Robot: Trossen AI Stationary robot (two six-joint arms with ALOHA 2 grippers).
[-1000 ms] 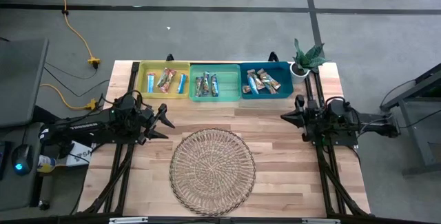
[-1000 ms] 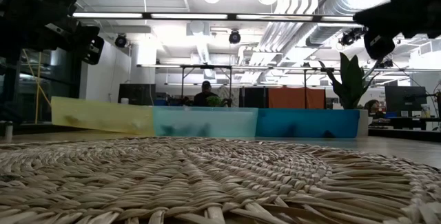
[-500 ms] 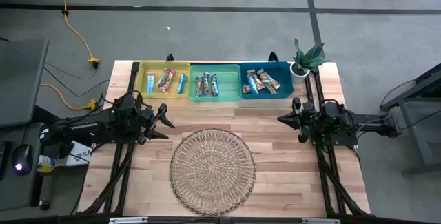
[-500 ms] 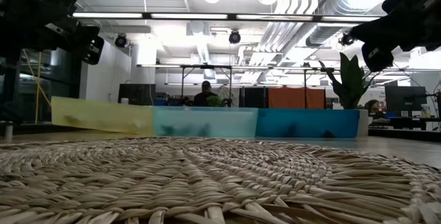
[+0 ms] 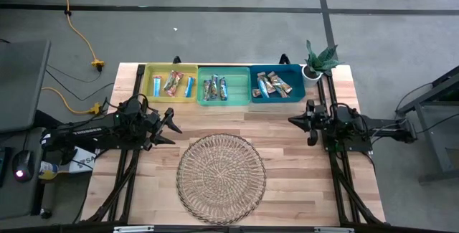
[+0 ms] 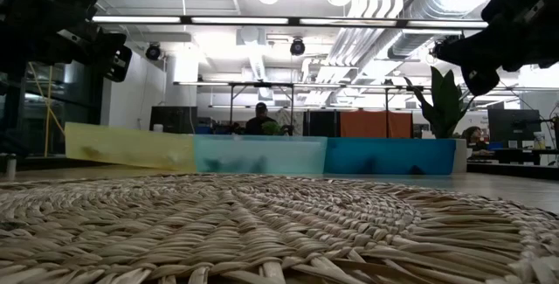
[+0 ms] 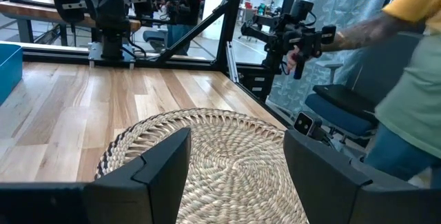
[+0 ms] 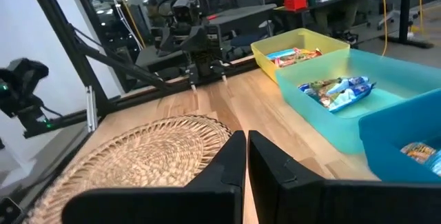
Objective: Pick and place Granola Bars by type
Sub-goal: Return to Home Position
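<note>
The granola bars lie in three bins along the table's far edge: some in the yellow bin (image 5: 172,84), some in the green bin (image 5: 223,87), some in the blue bin (image 5: 277,84). In the right wrist view, bars (image 8: 336,90) show in the green bin and others (image 8: 293,55) in the yellow one. My left gripper (image 5: 174,126) hovers open at the left of the wicker plate (image 5: 221,178), its fingers wide apart (image 7: 234,148). My right gripper (image 5: 290,121) hovers shut to the right of the plate, near the blue bin, fingers together (image 8: 246,141).
A potted plant (image 5: 319,61) stands at the far right corner beside the blue bin. The wicker plate (image 6: 262,232) carries nothing. Bare wood lies between plate and bins. A person (image 7: 406,79) stands beyond the table's near side in the left wrist view.
My right gripper has shifted a little toward the table's left, out over the wood near the blue bin. The left arm, the bins and the bars have stayed where they were.
</note>
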